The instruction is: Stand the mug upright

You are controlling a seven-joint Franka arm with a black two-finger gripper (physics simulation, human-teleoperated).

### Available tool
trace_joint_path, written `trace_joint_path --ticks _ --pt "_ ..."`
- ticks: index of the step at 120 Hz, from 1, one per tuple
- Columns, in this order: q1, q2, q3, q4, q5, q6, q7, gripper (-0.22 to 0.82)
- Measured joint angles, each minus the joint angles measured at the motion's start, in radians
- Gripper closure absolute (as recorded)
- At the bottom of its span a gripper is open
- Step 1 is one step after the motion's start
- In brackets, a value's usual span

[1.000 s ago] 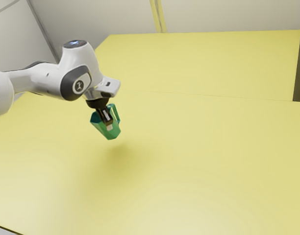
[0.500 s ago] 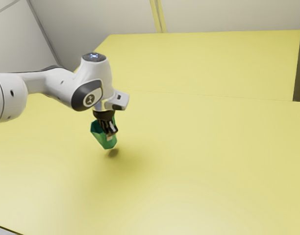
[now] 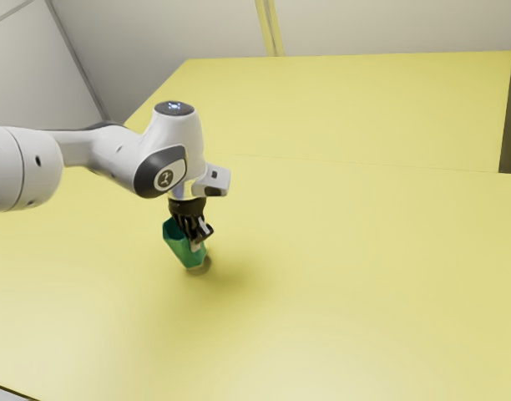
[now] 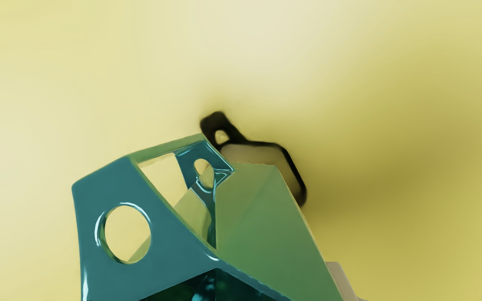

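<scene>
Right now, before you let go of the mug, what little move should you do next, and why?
I think I should gently turn the mug until its bottom is flat to the table. My gripper is holding it, but it leans, with its open top toward the exterior view's left. Its shadow looks close below, so letting go now might tip it.

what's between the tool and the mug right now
Nothing: in the exterior view, the tool is right on the mug, with no other thing between them.
</scene>
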Motion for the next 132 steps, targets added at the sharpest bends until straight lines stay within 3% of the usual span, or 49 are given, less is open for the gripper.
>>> trace_joint_path --ticks 57,132 --pt "-0.003 0.053 0.0 0.009 -0.015 0.027 -0.051 0.78" --pt "-0.002 0.047 -0.001 0.025 -0.019 0.028 -0.069 0.4"
